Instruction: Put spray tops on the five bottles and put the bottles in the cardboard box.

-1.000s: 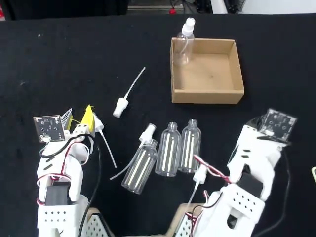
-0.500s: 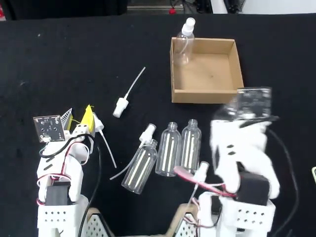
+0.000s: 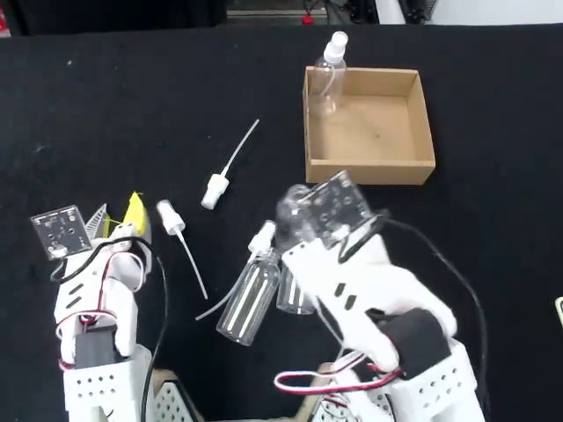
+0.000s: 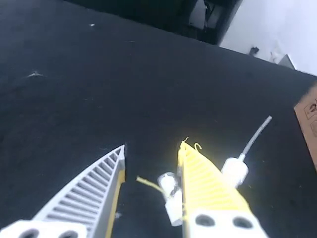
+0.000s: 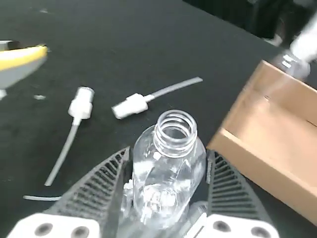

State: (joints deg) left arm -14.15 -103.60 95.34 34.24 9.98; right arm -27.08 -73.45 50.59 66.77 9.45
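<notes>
My right arm (image 3: 352, 272) stretches over the clear bottles lying mid-table. Its gripper (image 5: 168, 152) is closed on an uncapped bottle (image 5: 168, 173), holding it off the table between the grey fingers (image 5: 106, 186). On the table lies a bottle (image 3: 251, 294) with a loose spray top by its neck. One loose spray top (image 3: 167, 214) lies just right of my left gripper (image 3: 117, 207), which is open. Another spray top (image 3: 214, 189) lies farther out, its tube pointing at the cardboard box (image 3: 369, 171). A capped bottle (image 3: 327, 79) stands in the box's far left corner.
The black table runs bare to the left and far side. The box's near wall (image 5: 257, 158) rises close to the right gripper. In the left wrist view a spray top (image 4: 234, 171) lies just past the yellow finger (image 4: 203, 188).
My right arm has swung from its rest at the right, across to the left, up over the uncapped bottles. My left arm has shifted a little left, away from the near spray top.
</notes>
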